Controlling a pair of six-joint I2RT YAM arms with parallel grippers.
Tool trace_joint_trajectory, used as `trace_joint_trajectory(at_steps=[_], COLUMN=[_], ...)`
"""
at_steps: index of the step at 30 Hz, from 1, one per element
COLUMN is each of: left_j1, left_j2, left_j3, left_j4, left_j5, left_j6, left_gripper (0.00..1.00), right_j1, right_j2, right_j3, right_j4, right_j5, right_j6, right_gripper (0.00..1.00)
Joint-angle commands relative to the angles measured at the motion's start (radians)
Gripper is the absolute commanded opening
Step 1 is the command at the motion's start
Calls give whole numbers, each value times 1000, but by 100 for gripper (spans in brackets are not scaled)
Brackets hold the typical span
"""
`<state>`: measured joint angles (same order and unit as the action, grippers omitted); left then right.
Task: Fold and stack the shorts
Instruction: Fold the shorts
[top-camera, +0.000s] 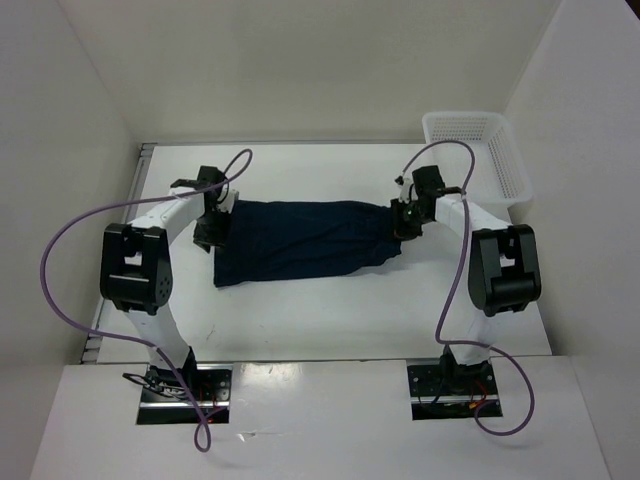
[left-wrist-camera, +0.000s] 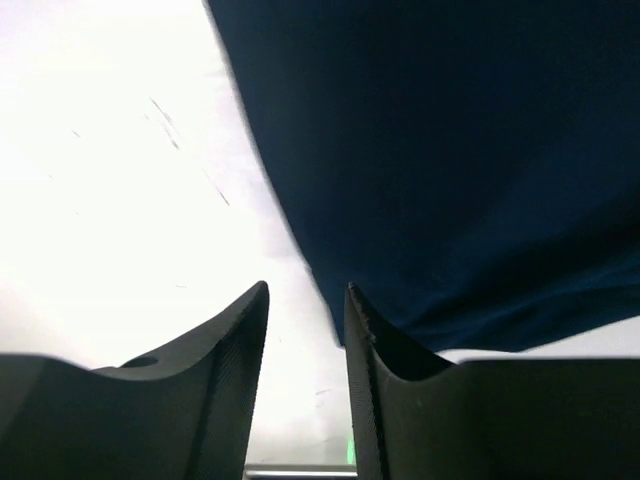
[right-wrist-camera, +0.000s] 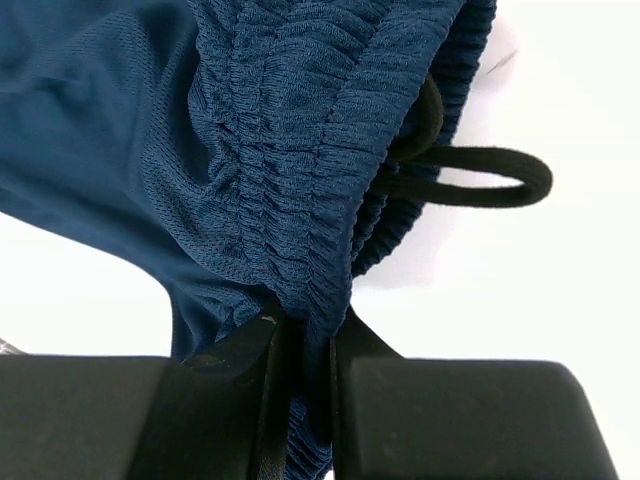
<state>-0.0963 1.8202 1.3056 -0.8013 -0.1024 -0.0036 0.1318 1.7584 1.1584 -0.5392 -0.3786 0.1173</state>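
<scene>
The shorts (top-camera: 300, 242) lay spread across the middle of the white table (top-camera: 330, 315), dark navy, stretched sideways between the two arms. The gathered waistband (right-wrist-camera: 290, 200) was at the right end and the leg ends at the left. A black drawstring (right-wrist-camera: 490, 185) looped out of the waistband onto the bare tabletop.

The right gripper (right-wrist-camera: 305, 345) was at the waistband end. In its wrist view its two fingers were pressed almost together, with a fold of the ribbed waistband pinched between them.

The left gripper (left-wrist-camera: 306, 340) was at the opposite end, low over the table. Its fingers stood a narrow gap apart with white tabletop and a corner of the cloth showing between them. The edge of the cloth ran down to the tip of one finger (left-wrist-camera: 375, 390); whether it touched that finger could not be told, and nothing was gripped.

A white mesh basket (top-camera: 470, 140) sat at the far right corner of the table, well apart from the shorts.
</scene>
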Motion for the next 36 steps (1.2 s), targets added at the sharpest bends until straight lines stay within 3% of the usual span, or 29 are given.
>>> trace_joint_trajectory(at_steps=[1, 7, 14, 19, 26, 36], left_j1=[10, 10, -111, -203, -263, -263], left_j2=[7, 126, 246, 329, 438, 498], left_j3=[52, 147, 269, 333, 386, 429], left_j4=[43, 79, 100, 119, 154, 154], left_j5=[47, 162, 245, 210, 187, 221], left_j6=[4, 4, 4, 4, 4, 4], left_gripper=[45, 50, 51, 53, 52, 32], right_j1=[-46, -78, -100, -77, 48, 403], right_j2=[-31, -114, -178, -178, -149, 34], right_j3=[101, 133, 216, 265, 317, 448], right_j4=[-100, -173, -182, -162, -175, -211], right_j5=[1, 180, 464, 584, 649, 649], right_j6=[-123, -177, -257, -311, -259, -171], right_gripper=[0, 0, 0, 0, 0, 0])
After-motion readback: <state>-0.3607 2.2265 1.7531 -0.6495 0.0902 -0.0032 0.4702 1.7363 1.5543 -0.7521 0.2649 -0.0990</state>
